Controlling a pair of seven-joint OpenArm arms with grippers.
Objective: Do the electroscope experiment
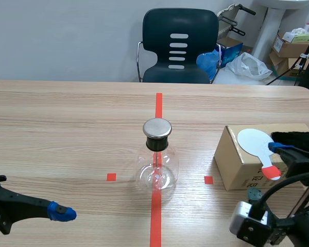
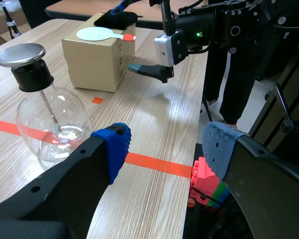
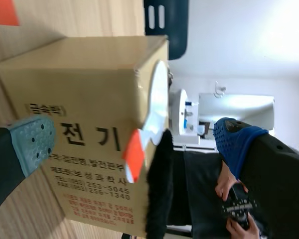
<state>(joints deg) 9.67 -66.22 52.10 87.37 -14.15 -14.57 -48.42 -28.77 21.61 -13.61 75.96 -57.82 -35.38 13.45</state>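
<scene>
Evidently the left gripper (image 2: 167, 147) hung released and low, parked clear of the work. The electroscope flask (image 1: 157, 162) stood upright on the centre tape line, probably so that either arm could reach its metal cap (image 1: 157, 127). The white paddle (image 1: 253, 142) and black fur (image 1: 298, 138) lay atop the cardboard box (image 1: 237, 167), raised for easy pickup. The right gripper (image 3: 134, 139) gaped before the paddle's red handle (image 3: 132, 154), seemingly lined up to take it.

Flask (image 1: 157, 172) clear glass, brushed metal cap (image 1: 157, 128); box (image 1: 236, 163) matt cardboard; table (image 1: 67, 128) wood-grain.
</scene>
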